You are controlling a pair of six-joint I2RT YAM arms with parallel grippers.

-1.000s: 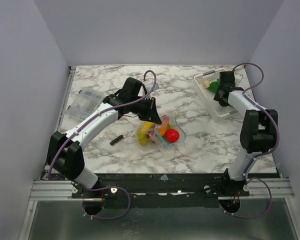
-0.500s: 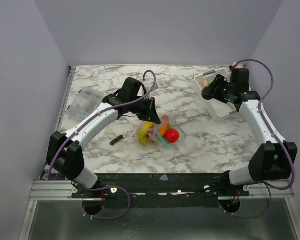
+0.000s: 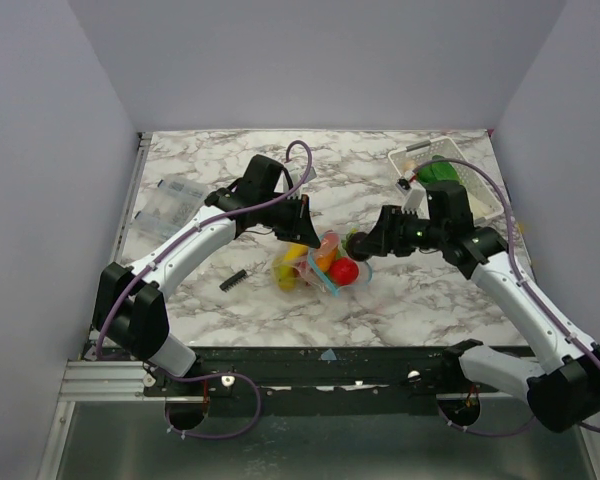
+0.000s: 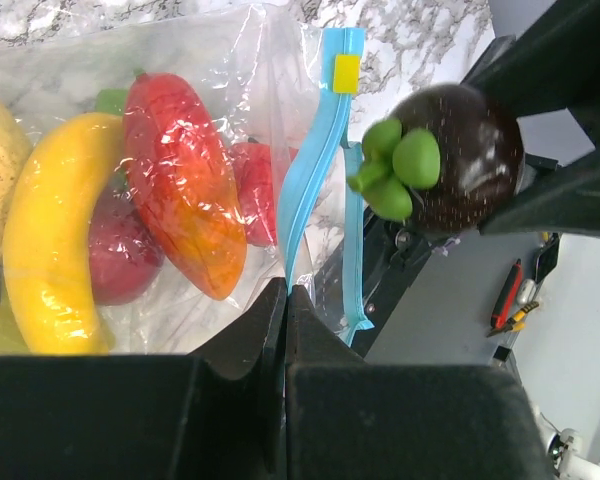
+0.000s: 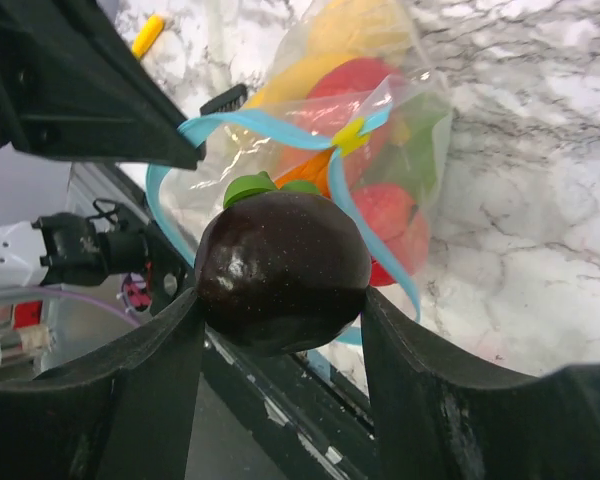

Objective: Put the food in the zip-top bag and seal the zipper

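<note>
Right gripper [image 3: 359,243]: being swung from far-right corner, pinching dark fruit [image 5: 282,270].
Zip-top bag [image 4: 268,62]: floppy; mouth being pinched by left gripper [image 4: 285,297].

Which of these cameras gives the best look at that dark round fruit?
The right wrist view: the dark fruit fills the middle, gripped between the jaws. The left wrist view shows it off to one side, green leaves visible. The top view shows only a dark speck.
</note>
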